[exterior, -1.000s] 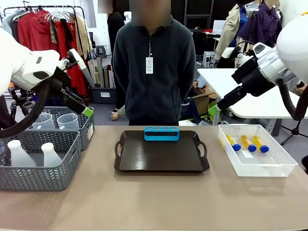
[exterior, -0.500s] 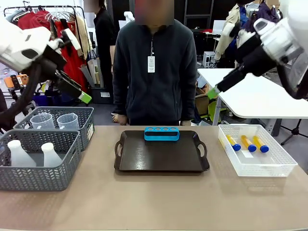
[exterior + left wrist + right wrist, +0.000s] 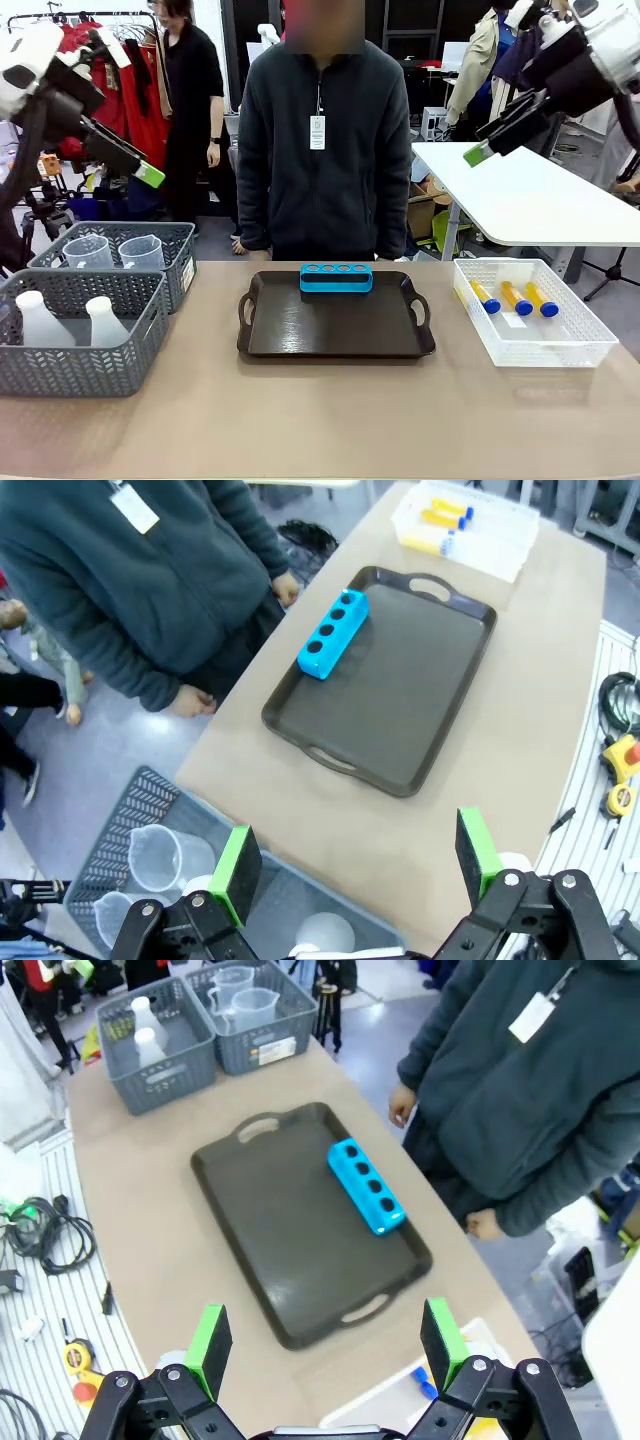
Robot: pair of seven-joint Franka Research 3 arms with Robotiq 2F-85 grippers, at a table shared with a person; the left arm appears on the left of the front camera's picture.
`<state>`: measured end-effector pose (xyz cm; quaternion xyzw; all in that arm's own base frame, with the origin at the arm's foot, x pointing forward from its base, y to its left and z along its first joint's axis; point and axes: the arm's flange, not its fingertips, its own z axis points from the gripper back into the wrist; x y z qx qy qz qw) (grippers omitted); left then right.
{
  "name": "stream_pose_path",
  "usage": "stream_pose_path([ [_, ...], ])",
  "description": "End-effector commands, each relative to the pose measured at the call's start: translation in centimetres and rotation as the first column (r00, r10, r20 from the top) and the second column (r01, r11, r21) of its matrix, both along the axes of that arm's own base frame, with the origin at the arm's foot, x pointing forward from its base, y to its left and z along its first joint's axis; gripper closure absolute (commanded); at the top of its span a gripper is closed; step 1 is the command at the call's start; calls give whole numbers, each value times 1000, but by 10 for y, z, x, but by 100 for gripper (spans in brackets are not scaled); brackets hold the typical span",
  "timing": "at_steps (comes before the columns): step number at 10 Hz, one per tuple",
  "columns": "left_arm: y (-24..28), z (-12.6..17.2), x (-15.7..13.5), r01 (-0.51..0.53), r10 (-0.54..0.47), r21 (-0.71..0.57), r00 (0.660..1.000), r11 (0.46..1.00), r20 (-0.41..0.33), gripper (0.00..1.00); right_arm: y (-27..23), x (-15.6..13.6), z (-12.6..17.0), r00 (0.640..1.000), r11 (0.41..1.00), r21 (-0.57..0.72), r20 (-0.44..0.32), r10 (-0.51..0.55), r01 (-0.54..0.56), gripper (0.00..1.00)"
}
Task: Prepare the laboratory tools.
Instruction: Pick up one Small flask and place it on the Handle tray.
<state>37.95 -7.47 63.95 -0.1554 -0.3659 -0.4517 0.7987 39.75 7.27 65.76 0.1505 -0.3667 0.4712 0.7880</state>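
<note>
Yellow tubes (image 3: 515, 297) lie in the white basket (image 3: 590, 350) on the robot's right, with flasks (image 3: 40, 320) and beakers (image 3: 140, 252) in two grey baskets (image 3: 80, 375) on its left. They look staged as supply around the dark tray (image 3: 335, 335), whose blue rack (image 3: 336, 277) is empty, in front of the person. Left gripper (image 3: 357, 858) and right gripper (image 3: 325, 1335) hang high over the table, jaws apart, holding nothing, so loading probably hasn't begun.

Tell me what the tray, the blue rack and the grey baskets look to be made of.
The tray looks like hard plastic, dark brown, with a soft sheen. The blue rack seems opaque moulded plastic, smooth, four round holes. The grey baskets look matte moulded plastic, given their lattice walls.
</note>
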Motion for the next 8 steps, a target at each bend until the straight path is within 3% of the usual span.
stream_pose_path([
  [1,13,7,6,33,-32,-16,999,999,9,0,-12,13,4,1000,1000,0,29,-5,5,0],
  [8,20,21,16,20,-20,2,999,1000,48,0,-33,25,12,997,997,13,17,-74,74,0],
])
